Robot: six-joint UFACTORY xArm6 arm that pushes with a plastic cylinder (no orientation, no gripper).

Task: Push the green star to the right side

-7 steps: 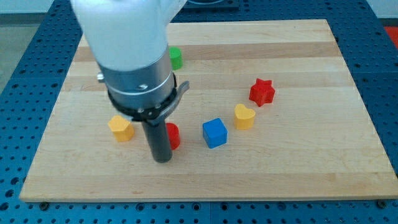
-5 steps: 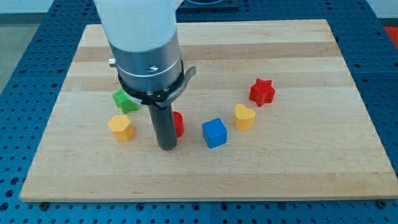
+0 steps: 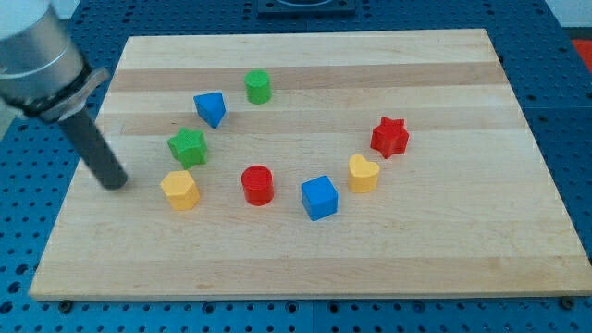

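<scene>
The green star (image 3: 188, 147) lies on the wooden board (image 3: 444, 250), left of centre. My tip (image 3: 115, 183) rests on the board to the star's left and a little below it, with a gap between them. The yellow block (image 3: 179, 189) sits just below the star, to the right of my tip. The rod slants up to the view's top left.
A blue block (image 3: 211, 108) and a green cylinder (image 3: 258, 87) lie above the star. A red cylinder (image 3: 257, 185), a blue cube (image 3: 319, 197), a yellow heart-like block (image 3: 363, 173) and a red star (image 3: 389, 137) curve off to the right.
The arm has swung from the middle of the board, by the red cylinder, to the left edge. The blocks it hid now show. The red cylinder has moved a little up the board.
</scene>
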